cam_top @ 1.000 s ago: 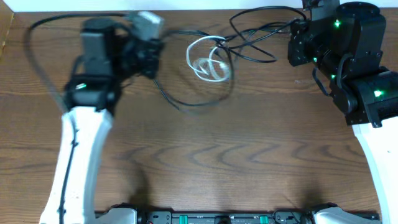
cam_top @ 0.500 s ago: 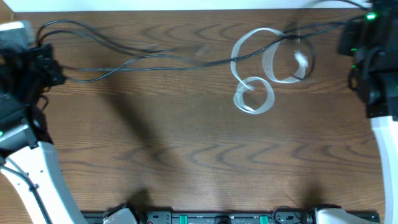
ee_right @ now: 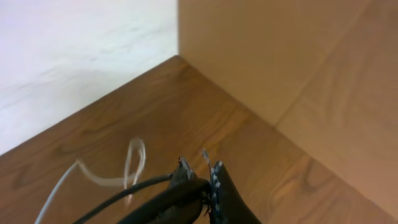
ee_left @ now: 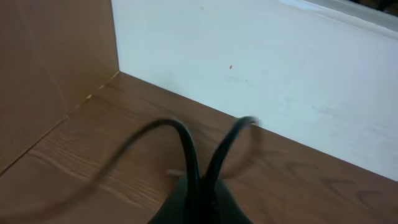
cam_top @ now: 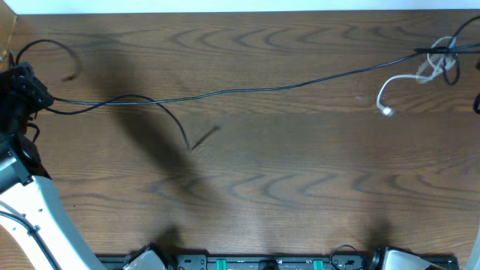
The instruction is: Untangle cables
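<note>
- Both arms have drawn apart since the earlier overhead frames. The left arm now sits at the far left edge of the table, and the right arm has almost left the overhead view at the right edge.
- Black cable: formerly slack and bunched toward the back of the table. It now runs as one long, nearly straight line from the far left to the back right corner.
- White cable: it has shifted from wide loops right of centre to the back right corner, and the loops have collapsed into a small bundle.
- Left gripper: jaws closed on the black cable. In the left wrist view, two strands rise from between the fingers and arc away to either side.
- Remaining slack, left side: one loop lies near the back left corner. A second strand leaves the main run, curves toward the front, and its free end hangs in the air.
- Right gripper: jaws closed on the black cable, which enters from the lower left of the right wrist view. It cannot be determined whether the white cable is also pinched.
- White cable position: bundled around the black cable close to the right gripper. A free tail curves forward and left from the bundle, ending in a small white tip.
- Brown side panel: it closes the corner beyond the right gripper.
</note>
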You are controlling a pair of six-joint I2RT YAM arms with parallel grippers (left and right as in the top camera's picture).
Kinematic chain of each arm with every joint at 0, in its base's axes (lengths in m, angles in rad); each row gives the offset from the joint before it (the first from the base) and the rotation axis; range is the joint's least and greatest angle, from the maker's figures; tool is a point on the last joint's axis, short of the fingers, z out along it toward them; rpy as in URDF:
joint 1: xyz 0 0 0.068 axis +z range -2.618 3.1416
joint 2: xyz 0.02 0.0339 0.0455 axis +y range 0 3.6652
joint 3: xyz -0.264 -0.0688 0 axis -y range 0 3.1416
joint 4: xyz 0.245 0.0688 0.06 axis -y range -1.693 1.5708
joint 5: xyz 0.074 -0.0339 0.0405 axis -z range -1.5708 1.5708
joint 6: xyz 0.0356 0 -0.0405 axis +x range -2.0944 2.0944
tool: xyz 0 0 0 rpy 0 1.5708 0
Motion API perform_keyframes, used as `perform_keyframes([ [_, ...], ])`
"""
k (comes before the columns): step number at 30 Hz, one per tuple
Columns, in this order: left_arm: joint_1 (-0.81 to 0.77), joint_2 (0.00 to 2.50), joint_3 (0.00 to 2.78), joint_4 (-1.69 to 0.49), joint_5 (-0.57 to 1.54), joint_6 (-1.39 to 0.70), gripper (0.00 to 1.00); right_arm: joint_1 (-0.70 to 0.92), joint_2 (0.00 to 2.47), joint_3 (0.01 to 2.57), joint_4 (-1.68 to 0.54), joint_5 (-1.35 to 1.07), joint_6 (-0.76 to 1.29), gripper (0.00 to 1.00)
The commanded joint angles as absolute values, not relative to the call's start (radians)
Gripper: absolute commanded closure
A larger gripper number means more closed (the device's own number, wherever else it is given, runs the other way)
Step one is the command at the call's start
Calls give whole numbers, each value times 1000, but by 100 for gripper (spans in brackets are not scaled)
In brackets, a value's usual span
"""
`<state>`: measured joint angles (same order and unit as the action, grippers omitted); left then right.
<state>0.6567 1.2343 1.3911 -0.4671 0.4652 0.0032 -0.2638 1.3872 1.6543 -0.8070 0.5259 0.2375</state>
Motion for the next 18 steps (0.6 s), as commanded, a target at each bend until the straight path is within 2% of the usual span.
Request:
perform_keyframes([
  [1, 662, 1230, 1411, -459, 458, 2, 93, -350, 1384, 1667, -819, 620, 307, 99],
  [13, 663, 1256, 1411, -462, 423, 2, 93, -708, 1384, 1667, -881, 606, 528, 99],
  [18, 672, 1259, 1411, -463, 300, -57, 93, -844, 1384, 1667, -908, 561, 624, 99],
])
